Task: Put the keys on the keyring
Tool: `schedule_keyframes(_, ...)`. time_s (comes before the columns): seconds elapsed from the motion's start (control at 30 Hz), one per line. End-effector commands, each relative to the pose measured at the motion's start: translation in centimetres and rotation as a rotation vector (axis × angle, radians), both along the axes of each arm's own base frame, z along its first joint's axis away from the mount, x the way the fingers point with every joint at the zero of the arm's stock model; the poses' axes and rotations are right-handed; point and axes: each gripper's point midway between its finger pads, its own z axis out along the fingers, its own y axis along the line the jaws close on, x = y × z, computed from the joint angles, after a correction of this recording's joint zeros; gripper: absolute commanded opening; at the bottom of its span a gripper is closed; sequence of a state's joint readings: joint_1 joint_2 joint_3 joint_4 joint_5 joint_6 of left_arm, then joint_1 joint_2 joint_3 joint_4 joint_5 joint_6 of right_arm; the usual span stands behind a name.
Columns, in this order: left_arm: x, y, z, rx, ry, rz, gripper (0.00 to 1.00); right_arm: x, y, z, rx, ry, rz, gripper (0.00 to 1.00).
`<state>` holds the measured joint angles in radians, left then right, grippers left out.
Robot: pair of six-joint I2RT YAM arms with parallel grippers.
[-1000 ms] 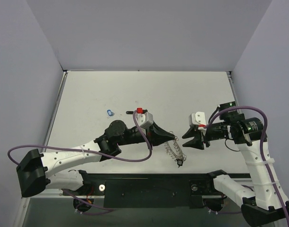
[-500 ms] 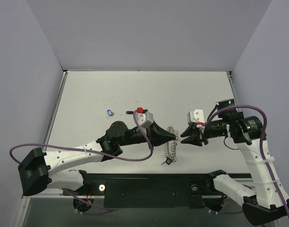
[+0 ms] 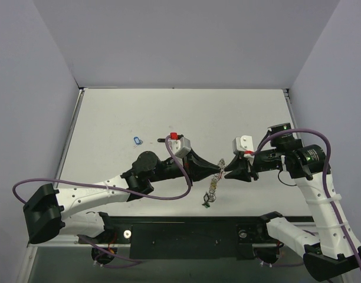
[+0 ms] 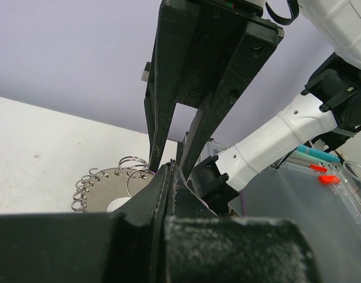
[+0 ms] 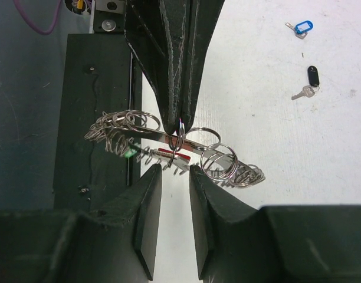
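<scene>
We see two robot arms brought tip to tip above a white worktop (image 3: 168,112).

The left fingers (image 3: 210,167) are pressed together and pinch the rim of the keyring (image 3: 212,187), a flat silver-grey metal ring edged with many small wire loops. The keyring hangs from the left fingertips and slants away from them toward the arms' bases. From above we see it almost edge-on. At the end farthest from the fingertips hangs a small dark item with a touch of green (image 3: 207,201), too small for us to say what it is. That end does not touch the worktop.

The right fingers (image 5: 146,224) stand slightly apart, with a narrow gap between them and nothing in it. Their tips face the left fingertips and sit close up against the keyring, right at the spot where the left fingers grip it. We cannot tell whether they touch it. One wire loop stands just in front of that gap, and a sliver of red shows behind the ring's flat band.

Two keys lie loose on the worktop, well apart from both pairs of fingers, back beside the left arm's wrist. One is a blue-tagged key (image 5: 302,26) and the other a black-tagged key (image 5: 311,75). They lie near each other but not touching.
</scene>
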<state>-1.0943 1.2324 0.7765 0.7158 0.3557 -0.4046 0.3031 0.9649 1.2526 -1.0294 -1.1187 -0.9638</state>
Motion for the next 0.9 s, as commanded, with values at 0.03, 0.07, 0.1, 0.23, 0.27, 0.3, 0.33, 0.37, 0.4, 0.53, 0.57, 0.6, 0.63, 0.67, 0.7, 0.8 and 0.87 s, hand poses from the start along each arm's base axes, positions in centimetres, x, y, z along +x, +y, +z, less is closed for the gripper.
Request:
schedule_keyframes(0.03,-0.1,0.3,3.0,-0.111,-0.022,0.012,0.0,-0.3,0.5,1.0,0.032,-0.004,0.02,0.22)
schedule_keyframes(0.07,-0.1,0.3,3.0,-0.112,-0.018,0.012,0.0,-0.4,0.6,1.0,0.036,-0.001,0.021,0.22)
schedule_keyframes(0.1,0.0,0.2,2.9,-0.11,-0.015,0.015,0.0,-0.4,0.6,1.1,0.04,0.001,0.025,0.22)
schedule_keyframes(0.23,0.2,0.3,2.9,-0.116,-0.009,0.03,0.0,-0.4,0.7,1.2,0.041,0.007,0.022,0.19)
schedule_keyframes(0.27,0.2,0.3,2.9,-0.118,-0.008,0.031,0.0,-0.3,0.7,1.1,0.042,0.008,0.023,0.19)
schedule_keyframes(0.3,0.3,0.3,2.9,-0.119,-0.005,0.035,0.0,-0.3,0.7,1.1,0.041,0.008,0.019,0.16)
schedule_keyframes(0.33,0.3,0.3,3.0,-0.12,-0.007,0.035,0.0,-0.2,0.7,1.1,0.043,0.013,0.017,0.14)
schedule_keyframes(0.37,0.3,0.3,3.0,-0.12,-0.006,0.038,0.0,-0.2,0.7,1.1,0.044,0.009,0.015,0.13)
schedule_keyframes(0.4,0.2,0.3,2.9,-0.118,-0.003,0.036,0.0,-0.2,0.7,1.1,0.043,0.012,0.012,0.11)
schedule_keyframes(0.53,0.3,0.2,2.8,-0.117,0.003,0.038,0.0,0.1,0.7,1.2,0.042,0.014,-0.004,0.04)
schedule_keyframes(0.57,0.4,0.3,2.8,-0.118,0.004,0.04,0.0,0.2,0.7,1.2,0.04,0.016,-0.006,0.03)
schedule_keyframes(0.6,0.4,0.2,2.7,-0.115,0.005,0.042,0.0,0.2,0.7,1.2,0.04,0.014,-0.01,0.01)
schedule_keyframes(0.63,0.4,0.2,2.7,-0.116,0.007,0.043,0.0,0.3,0.7,1.2,0.041,0.013,-0.011,0.0)
schedule_keyframes(0.67,0.5,0.3,2.7,-0.118,0.009,0.049,0.0,0.2,0.7,1.2,0.041,0.016,-0.012,0.0)
schedule_keyframes(0.7,0.5,0.3,2.8,-0.12,0.012,0.049,0.0,0.2,0.7,1.2,0.04,0.017,-0.014,0.0)
schedule_keyframes(0.8,0.9,0.5,2.8,-0.132,0.026,0.074,0.0,0.2,0.7,1.1,0.038,0.021,-0.015,0.0)
schedule_keyframes(0.87,1.2,0.7,2.7,-0.141,0.044,0.096,0.0,0.1,0.6,1.0,0.037,0.022,-0.017,0.0)
